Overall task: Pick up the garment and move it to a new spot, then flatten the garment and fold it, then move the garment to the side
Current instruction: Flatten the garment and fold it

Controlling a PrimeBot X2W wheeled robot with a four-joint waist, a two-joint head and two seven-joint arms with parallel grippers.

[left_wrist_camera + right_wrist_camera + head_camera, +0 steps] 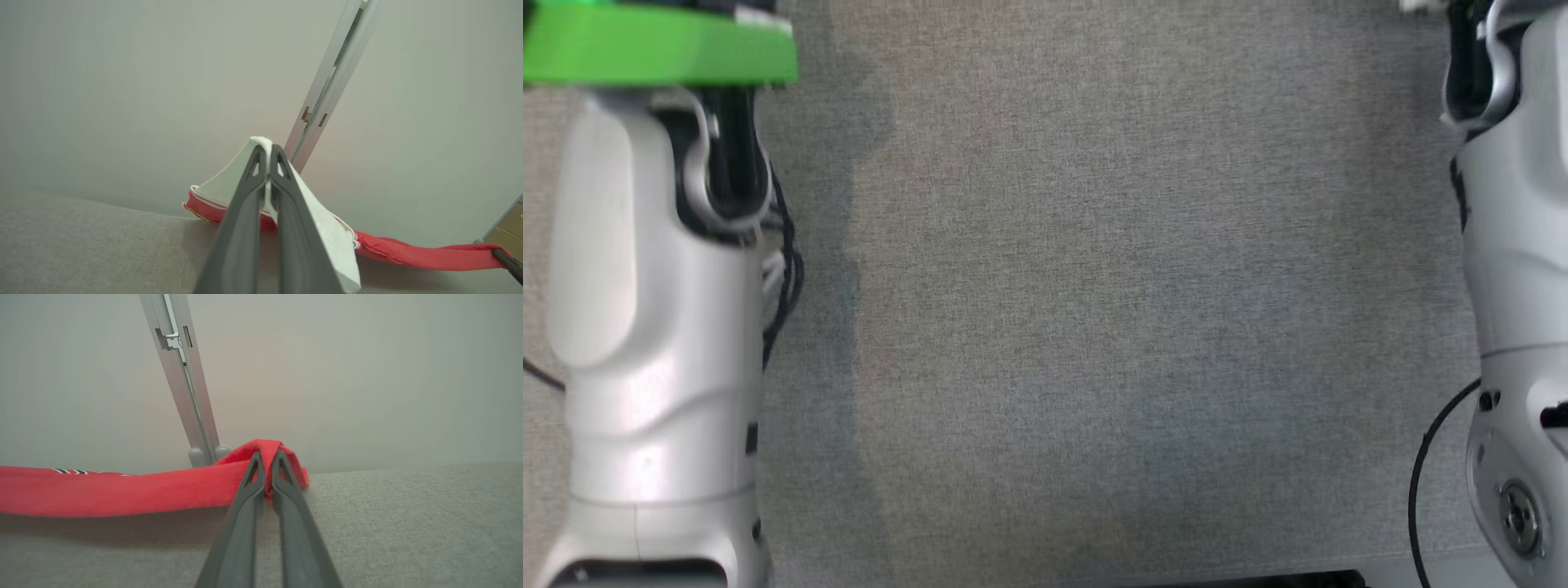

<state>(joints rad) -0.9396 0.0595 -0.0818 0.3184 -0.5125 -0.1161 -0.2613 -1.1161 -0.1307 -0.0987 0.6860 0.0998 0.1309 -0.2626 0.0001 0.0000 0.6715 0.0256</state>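
Firstly, writing: black-and-white marks [69, 471] on the garment [102, 490] in the right wrist view, too small to read.
Green block [658, 45]: top left of the head view, above the pale left forearm [645, 327].
Left gripper [267, 153]: fingers clenched on a white fold of the garment, which stands in a peak above the counter [81, 245].
Garment: red, with a white panel edged in red. It stretches as a band between the two grippers, along the far part of the grey cloth-covered counter. I cannot tell whether the band touches the counter.
Post [331, 85]: pale metal, just behind the garment, against a plain wall [367, 375].
Right gripper [267, 455]: fingers pinched tight on a bunched red end of the garment.
Right forearm [1515, 286]: pale, at the right edge of the head view, with bare grey counter between it and the left forearm.
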